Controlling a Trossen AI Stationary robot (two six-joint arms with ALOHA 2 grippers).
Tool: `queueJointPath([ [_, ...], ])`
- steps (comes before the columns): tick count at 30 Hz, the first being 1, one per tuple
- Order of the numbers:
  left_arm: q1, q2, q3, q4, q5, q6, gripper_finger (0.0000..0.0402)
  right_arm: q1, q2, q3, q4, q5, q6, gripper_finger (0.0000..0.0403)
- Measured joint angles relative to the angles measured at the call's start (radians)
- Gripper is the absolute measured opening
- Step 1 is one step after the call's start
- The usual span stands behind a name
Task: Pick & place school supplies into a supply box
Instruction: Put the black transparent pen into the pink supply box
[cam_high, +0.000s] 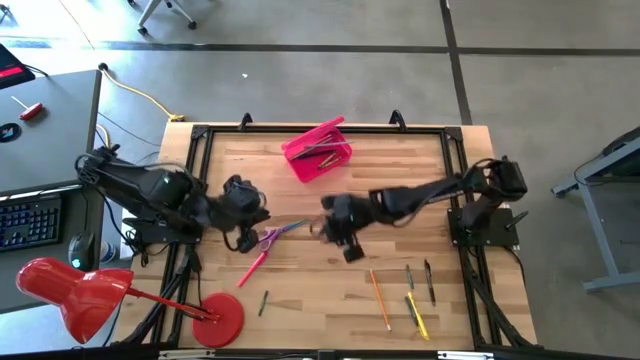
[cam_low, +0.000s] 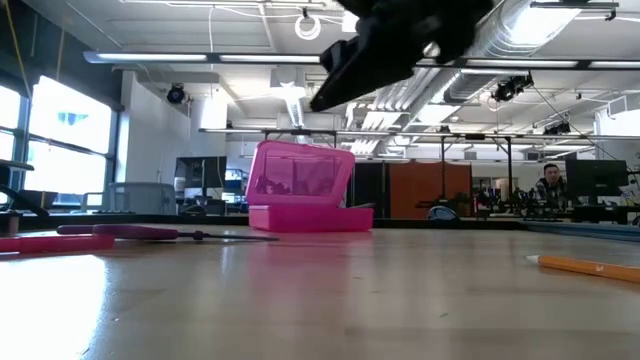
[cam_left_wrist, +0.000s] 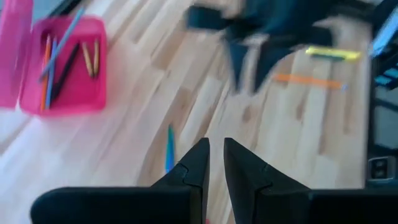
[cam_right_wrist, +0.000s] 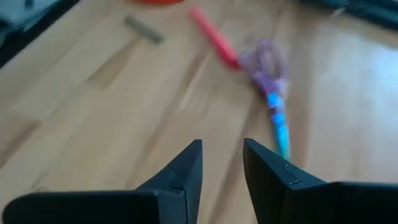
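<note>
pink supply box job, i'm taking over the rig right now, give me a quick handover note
Left gripper: over the table's left-middle, fingers slightly apart, empty.
Right gripper: mid-table, open, empty.
Translucent pink plastic supply box: far centre of the wooden table, lid open.
Done: several pens and pencils already lie inside it.
Left: purple-handled scissors and pink pen by the left gripper, a small dark green pencil near the front, and the orange pencil, yellow pencil and three dark pens front right.
</note>
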Motion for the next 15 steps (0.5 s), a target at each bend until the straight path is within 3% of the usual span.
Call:
queueJointPath([
  [4, -0.051, 0.002, -0.086, 0.069, -0.022, -0.085, 0.0081, 0.116, -0.043, -0.001, -0.161, 0.179, 0.058, 0.0094],
  [9, -0.113, 0.002, -0.157, 0.194, -0.044, -0.141, 0.0081, 0.250, -0.142, 0.000, -0.361, 0.408, 0.344, 0.0094],
  [12, -0.145, 0.002, -0.181, 0.237, -0.085, -0.134, 0.0081, 0.336, -0.194, -0.024, -0.456, 0.475, 0.530, 0.0094],
  [15, -0.165, 0.002, -0.185, 0.247, -0.123, -0.133, 0.0081, 0.421, -0.261, -0.126, -0.475, 0.472, 0.733, 0.0094],
])
